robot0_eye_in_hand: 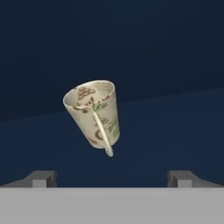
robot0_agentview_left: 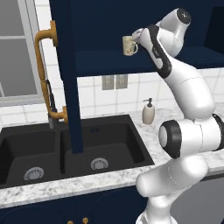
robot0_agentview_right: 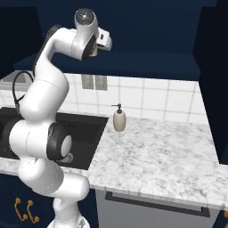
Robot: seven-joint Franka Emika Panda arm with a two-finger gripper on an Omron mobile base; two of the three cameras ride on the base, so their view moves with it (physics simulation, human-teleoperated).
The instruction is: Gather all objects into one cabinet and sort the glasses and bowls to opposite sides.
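Mug (robot0_eye_in_hand: 94, 114), cream and mottled with reddish and green marks, is sitting on the dark blue shelf (robot0_eye_in_hand: 175, 131) of the open upper cabinet, straight ahead of the jaws and clear of them, touching neither finger. In the hand view it is appearing tilted, its loop handle turned toward the camera and its open mouth pointing up and to the left. The gripper (robot0_eye_in_hand: 112, 178) is standing with its jaws wide apart and holding nothing, the two light grey fingertips (robot0_eye_in_hand: 41, 178) flanking the space below the mug. In the left base view the mug (robot0_agentview_left: 129, 45) is standing upright on the shelf, just beside the arm's raised hand. Well below the jaws, a white pump-top soap bottle (robot0_agentview_right: 119, 118) is resting on the marbled counter (robot0_agentview_right: 156, 151), next to the black double sink (robot0_agentview_left: 94, 146).
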